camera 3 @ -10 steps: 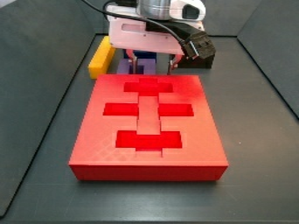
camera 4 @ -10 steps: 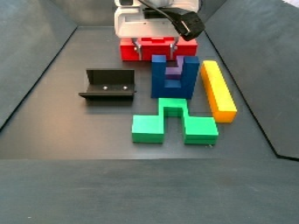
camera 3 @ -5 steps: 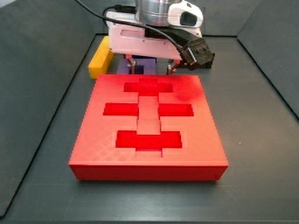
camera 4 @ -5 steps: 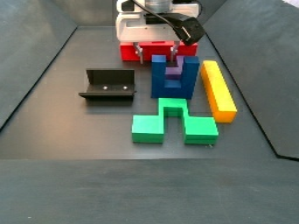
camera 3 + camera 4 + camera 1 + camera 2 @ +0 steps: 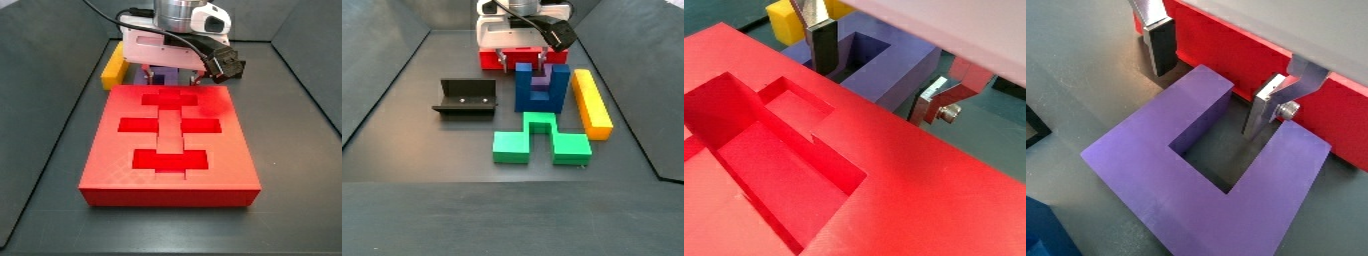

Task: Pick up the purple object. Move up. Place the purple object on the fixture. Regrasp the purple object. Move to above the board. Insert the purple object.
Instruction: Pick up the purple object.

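Purple plastic is showing between the gripper's (image 5: pixel 1213 75) silver fingers: the purple object (image 5: pixel 1207 170) is lying on the dark floor just beside the red board (image 5: pixel 1280 75), and the spread fingers are straddling one of its prongs, one pad (image 5: pixel 1160 48) outside it and one (image 5: pixel 1267 105) inside the notch, neither visibly pressing. In a side view the gripper (image 5: pixel 529 62) is hanging low behind the blue block (image 5: pixel 539 90), with the red fixture (image 5: pixel 465 97) just behind the gripper.
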You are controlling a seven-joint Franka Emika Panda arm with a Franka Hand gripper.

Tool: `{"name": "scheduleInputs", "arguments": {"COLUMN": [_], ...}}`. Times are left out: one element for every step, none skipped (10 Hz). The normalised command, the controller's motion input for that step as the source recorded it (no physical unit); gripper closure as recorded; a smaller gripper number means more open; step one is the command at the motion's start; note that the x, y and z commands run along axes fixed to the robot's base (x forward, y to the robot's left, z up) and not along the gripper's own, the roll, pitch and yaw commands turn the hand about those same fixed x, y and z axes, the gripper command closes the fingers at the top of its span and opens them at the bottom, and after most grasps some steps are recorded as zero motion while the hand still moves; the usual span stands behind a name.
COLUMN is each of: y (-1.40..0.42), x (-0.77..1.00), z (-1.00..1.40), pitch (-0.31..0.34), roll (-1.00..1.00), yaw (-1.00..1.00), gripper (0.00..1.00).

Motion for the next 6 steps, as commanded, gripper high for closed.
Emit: {"name": "scheduleInputs", "arguments": {"y": [0.02,0.00,0.00,0.00,0.00,0.00], "x": [0.00,0.00,0.00,0.00,0.00,0.00], "z": [0.00,0.00,0.00,0.00,0.00,0.00], "pitch": [0.000,0.000,0.000,0.000,0.000,0.000], "roll": [-0.02,-0.02,-0.01,-0.01,-0.01,-0.01], "yaw": [0.00,0.00,0.00,0.00,0.00,0.00], "gripper": [0.00,0.00,0.00,0.00,0.00,0.00]}}
